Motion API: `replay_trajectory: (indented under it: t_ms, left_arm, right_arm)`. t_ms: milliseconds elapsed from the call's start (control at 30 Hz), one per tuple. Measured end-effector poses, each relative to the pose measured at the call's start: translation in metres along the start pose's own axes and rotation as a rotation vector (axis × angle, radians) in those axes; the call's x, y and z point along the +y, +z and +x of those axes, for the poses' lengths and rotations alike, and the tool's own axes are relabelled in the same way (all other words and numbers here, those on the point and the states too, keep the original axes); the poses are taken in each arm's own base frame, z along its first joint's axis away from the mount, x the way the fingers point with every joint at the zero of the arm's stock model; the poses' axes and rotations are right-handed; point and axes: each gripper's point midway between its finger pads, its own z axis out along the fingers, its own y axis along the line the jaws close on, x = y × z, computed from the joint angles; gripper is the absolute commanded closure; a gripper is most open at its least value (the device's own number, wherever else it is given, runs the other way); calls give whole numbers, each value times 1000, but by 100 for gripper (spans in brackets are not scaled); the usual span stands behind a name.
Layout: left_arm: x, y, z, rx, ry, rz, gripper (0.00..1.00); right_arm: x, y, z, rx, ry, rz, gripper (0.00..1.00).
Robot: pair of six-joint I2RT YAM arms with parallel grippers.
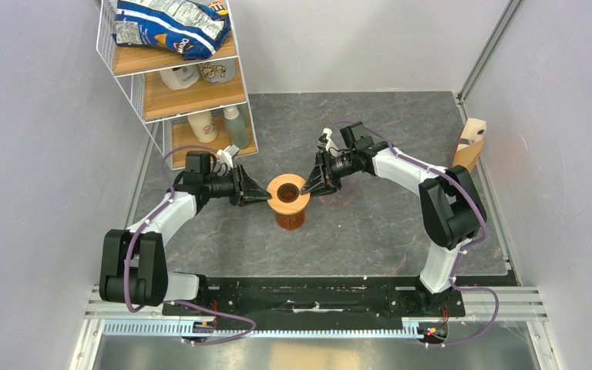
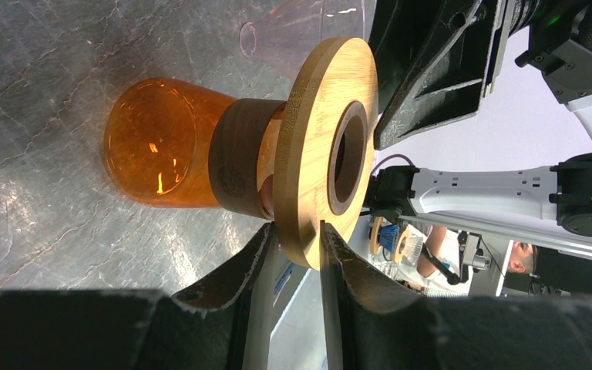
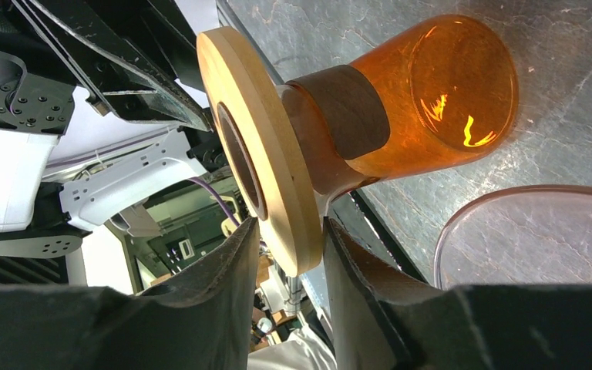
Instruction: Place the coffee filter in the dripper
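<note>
I see the dripper (image 1: 287, 192) near the middle of the grey table (image 1: 401, 231), sitting on top of the amber glass vessel (image 1: 290, 219), with both arms reaching in on it from opposite sides. My left gripper (image 1: 265, 194) comes in from the left and my right gripper (image 1: 307, 187) from the right.

On the left wrist camera the wooden ring (image 2: 320, 146) is at an angle and its dark centre hole is empty. The left gripper (image 2: 297, 231) straddles the rim with one finger against each face, so I read it as pinched on the dripper. A dark brown collar (image 2: 239, 158) wraps the vessel's neck just under the ring, above the orange body (image 2: 154, 142).

The right wrist camera shows the same from the far side: the right gripper (image 3: 289, 227) has the ring's (image 3: 266, 146) rim between its fingers, but they are not yet closed against it. A clear round vessel (image 3: 539, 247) lies on the table just beside the amber one (image 3: 439, 92).

The coffee filter (image 1: 463, 159) appears as a tan-brown piece at the right edge of the table, against the pale wooden stand (image 1: 475, 129), well apart from the dripper and from both grippers. A wire shelf (image 1: 177, 77) with a snack bag and bottles stands at the back left
</note>
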Motion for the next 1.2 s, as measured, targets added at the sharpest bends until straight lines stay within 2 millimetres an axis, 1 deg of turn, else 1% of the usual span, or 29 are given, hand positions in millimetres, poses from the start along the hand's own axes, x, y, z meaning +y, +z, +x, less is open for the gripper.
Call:
replay_trajectory:
  t_ms: [100, 233, 367, 467, 567, 733, 1033, 1200]
  left_arm:
    - [1, -1, 0, -1, 7, -2, 56]
    - [3, -2, -1, -6, 8, -6, 50]
    - [6, -5, -1, -8, -3, -14, 49]
    - [4, -7, -2, -16, 2, -13, 48]
    - [0, -10, -1, -25, 19, -5, 48]
    - [-3, -10, 0, -26, 29, 0, 48]
    - [-4, -9, 1, -23, 41, 5, 48]
    - [-4, -9, 1, -24, 41, 6, 49]
  right_arm:
    - [-2, 1, 0, 3, 3, 2, 53]
    - [-3, 2, 0, 8, 9, 6, 46]
    - [-4, 0, 1, 12, 6, 12, 44]
    - [-5, -3, 2, 14, 4, 17, 44]
    - [-4, -10, 2, 2, -4, 23, 45]
    - [3, -18, 1, -19, -33, 17, 52]
    - [4, -17, 2, -16, -38, 17, 61]
    - [5, -16, 4, -11, -40, 16, 62]
